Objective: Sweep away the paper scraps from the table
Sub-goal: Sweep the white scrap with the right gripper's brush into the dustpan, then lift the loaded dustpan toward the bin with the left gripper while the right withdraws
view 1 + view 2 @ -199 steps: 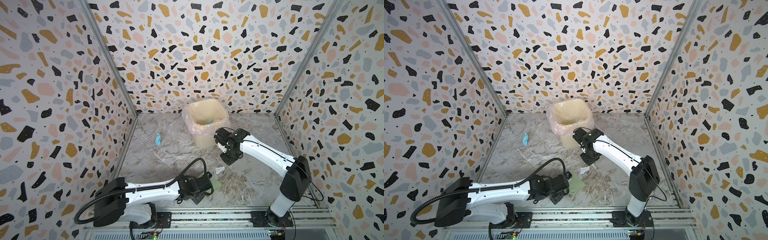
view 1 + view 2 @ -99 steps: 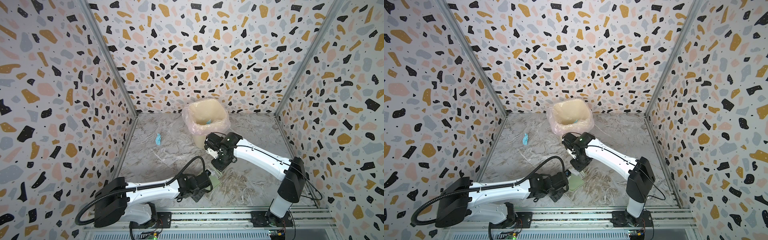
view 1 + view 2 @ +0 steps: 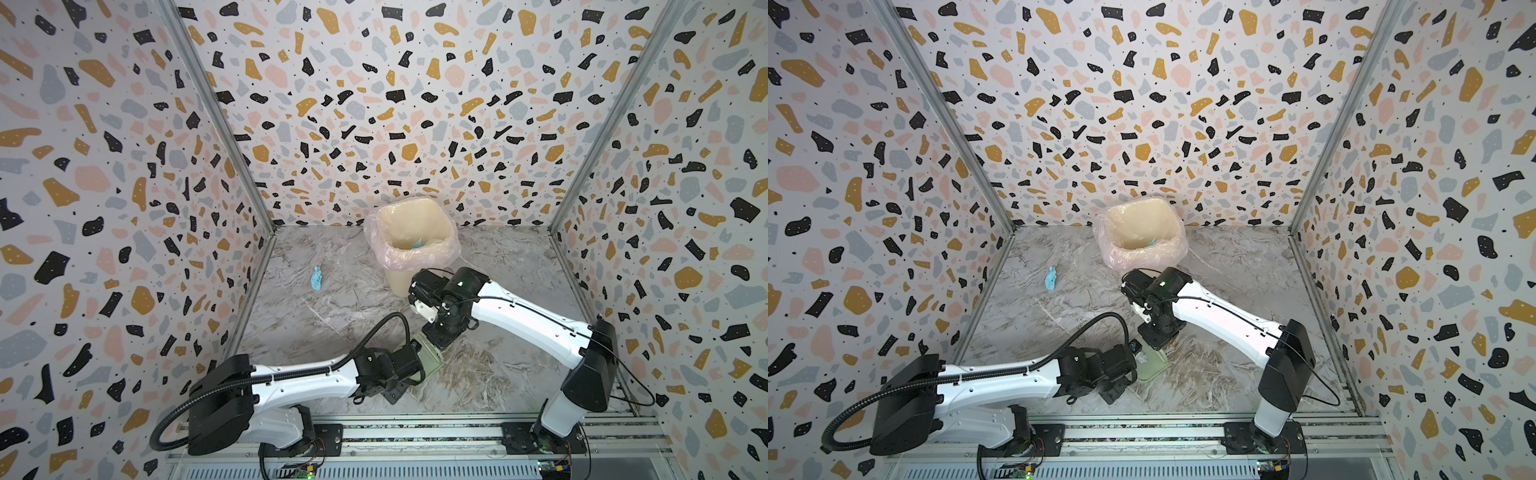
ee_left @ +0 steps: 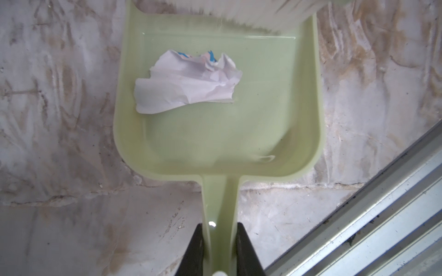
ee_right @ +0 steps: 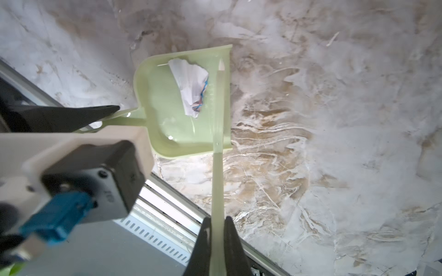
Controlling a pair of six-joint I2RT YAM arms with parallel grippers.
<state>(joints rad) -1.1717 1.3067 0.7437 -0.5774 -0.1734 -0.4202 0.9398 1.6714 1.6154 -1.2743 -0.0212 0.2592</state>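
**Arm pose.** The left arm lies low and nearly level, reaching from its base toward the middle of the worktop (image 3: pixel 332 316). The left end effector (image 4: pixel 219 225) pinches the handle of the dustpan (image 4: pixel 215 133) from both sides. The pan extends straight ahead of the fingers and lies flat on the surface.

The right arm slants in from its base and bends down at the wrist, so the right end effector (image 5: pixel 217 222) points toward the surface. Its fingers are pressed together on the thin handle of the brush (image 5: pixel 217 179). The brush head lies ahead of the fingers across the open mouth of the dustpan. The bristles (image 4: pixel 239 12) meet the front lip of the pan.

**Task items.** A white scrap (image 4: pixel 186 86), crumpled and marked with blue and pink, lies inside the pan. It is ahead of the left end effector and just behind the bristles. A blue scrap (image 3: pixel 316 278) lies on the bare surface, well apart from both end effectors and beyond the left one.

**Surface and room.** The worktop is grey-white marble pattern with brownish veins. A bin (image 3: pixel 395 282) with a pinkish liner (image 3: pixel 415 255) stands just beyond the right wrist, near the back wall. Speckled walls (image 3: pixel 374 104) enclose three sides. A metal rail (image 3: pixel 415 432) carries both arm bases.
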